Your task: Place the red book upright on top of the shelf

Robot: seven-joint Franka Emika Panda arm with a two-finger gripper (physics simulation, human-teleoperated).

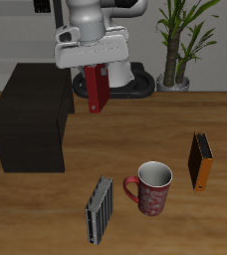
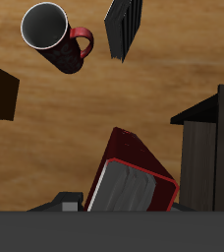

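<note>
Down front stands a grey book [image 1: 101,210]. Farther back sits the big black shelf [image 1: 31,125], not topped yet. Closed on the red book [image 1: 96,88], the gripper [image 1: 95,68] holds it up beside the shelf. Next, carry it over and set it upright.

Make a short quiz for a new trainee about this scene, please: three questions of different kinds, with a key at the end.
1. True or false: the red book lies flat on the table.
2. Multiple choice: what stands between the grey ribbed book and the orange-and-black book? A) a bowl B) the mug C) a plate
3. Short answer: is the red book already on top of the shelf?

Key
1. False: the end effector holds it in the air, hanging upright.
2. B.
3. No: it hangs in the air beside the shelf, nothing rests on the shelf top.
</note>
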